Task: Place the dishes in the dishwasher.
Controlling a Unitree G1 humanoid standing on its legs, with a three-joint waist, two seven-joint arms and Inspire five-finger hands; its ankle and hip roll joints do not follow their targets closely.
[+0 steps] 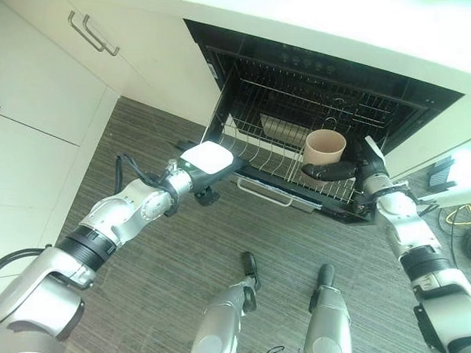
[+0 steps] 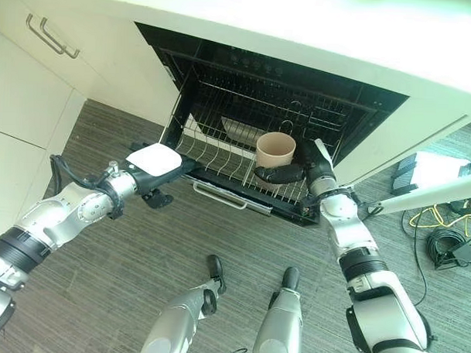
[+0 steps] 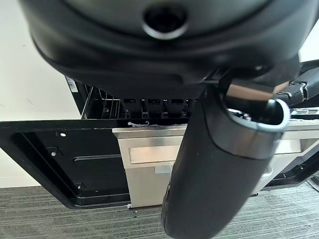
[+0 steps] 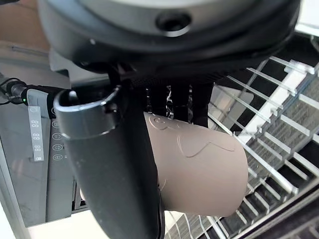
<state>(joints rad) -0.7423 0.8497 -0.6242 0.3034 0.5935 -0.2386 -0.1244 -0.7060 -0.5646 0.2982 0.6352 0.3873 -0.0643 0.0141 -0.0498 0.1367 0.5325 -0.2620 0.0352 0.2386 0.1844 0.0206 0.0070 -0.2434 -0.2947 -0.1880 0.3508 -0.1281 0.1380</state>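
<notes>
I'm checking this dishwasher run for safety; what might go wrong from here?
The right robot hand grips the tan ceramic cup above the wire rack; released tilted, it may tip between the tines. The left robot hand is empty near the open dishwasher door; it might clip the rack edge.

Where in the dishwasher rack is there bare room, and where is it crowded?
Free: the rack tines between its left wall and the beige cup, nearest the empty left hand. Crowded: the right end, where the right hand holds the cup over the rack.
</notes>
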